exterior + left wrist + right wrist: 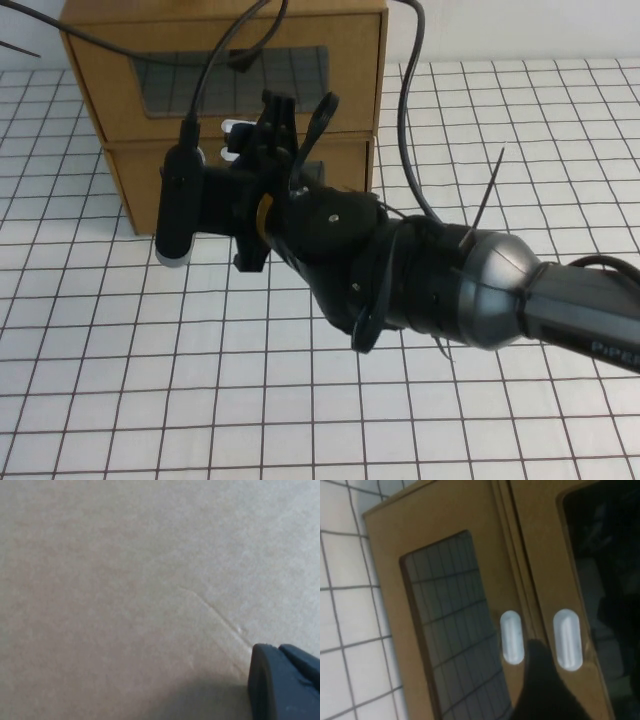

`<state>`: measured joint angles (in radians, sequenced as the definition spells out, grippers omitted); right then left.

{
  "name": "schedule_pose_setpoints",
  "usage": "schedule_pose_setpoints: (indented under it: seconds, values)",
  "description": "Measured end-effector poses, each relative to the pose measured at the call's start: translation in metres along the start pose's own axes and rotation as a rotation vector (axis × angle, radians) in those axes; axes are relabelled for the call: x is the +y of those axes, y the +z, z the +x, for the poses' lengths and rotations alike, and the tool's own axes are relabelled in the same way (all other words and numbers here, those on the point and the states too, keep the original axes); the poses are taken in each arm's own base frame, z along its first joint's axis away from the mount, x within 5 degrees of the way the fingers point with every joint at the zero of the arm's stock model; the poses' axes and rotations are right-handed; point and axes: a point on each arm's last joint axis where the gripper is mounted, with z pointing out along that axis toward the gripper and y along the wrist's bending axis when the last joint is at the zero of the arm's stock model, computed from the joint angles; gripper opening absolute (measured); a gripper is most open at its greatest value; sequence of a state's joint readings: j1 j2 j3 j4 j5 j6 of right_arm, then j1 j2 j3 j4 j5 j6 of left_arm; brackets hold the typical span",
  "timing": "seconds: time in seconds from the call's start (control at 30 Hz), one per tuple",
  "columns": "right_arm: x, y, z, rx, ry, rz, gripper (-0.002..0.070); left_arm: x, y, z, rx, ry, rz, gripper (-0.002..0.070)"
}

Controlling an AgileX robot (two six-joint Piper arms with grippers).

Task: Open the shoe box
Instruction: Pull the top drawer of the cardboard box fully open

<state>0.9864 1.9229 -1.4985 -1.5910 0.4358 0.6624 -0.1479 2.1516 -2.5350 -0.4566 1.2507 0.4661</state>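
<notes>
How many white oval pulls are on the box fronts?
2 pulls, one on each box front, either side of the seam between them. The right hand hovers just before them; the left hand is close against plain cardboard. Others may be hidden.

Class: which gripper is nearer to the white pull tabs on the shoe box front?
Right. The right gripper is at the shoe box front, beside the white tabs. The left gripper is outside the high view, close to a plain tan surface, no tabs showing.
</notes>
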Motion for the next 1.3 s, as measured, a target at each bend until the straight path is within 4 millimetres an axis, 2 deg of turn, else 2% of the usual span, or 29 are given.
schedule_pose_setpoints:
  seconds: [0.3,0.43,0.7,1.0,1.3]
  values:
    - [-0.011,0.037,0.007,-0.002,0.017,0.043,0.034,0.0,0.0,0.0,0.0,0.0,0.0,-0.0002]
    - [-0.013,0.047,0.01,-0.008,0.02,0.047,0.0339,0.0,0.0,0.0,0.0,0.0,0.0,-0.0002]
    - [-0.006,0.054,0.01,-0.029,-0.003,0.024,0.0297,0.0,0.0,0.0,0.0,0.0,0.0,-0.0002]
    - [-0.003,0.064,0.023,-0.014,-0.008,0.007,0.0287,0.0,0.0,0.0,0.0,0.0,0.0,-0.0002]
    - [-0.008,0.072,0.017,-0.032,0.004,0.031,0.0286,0.0,0.0,0.0,0.0,0.0,-0.001,-0.0002]
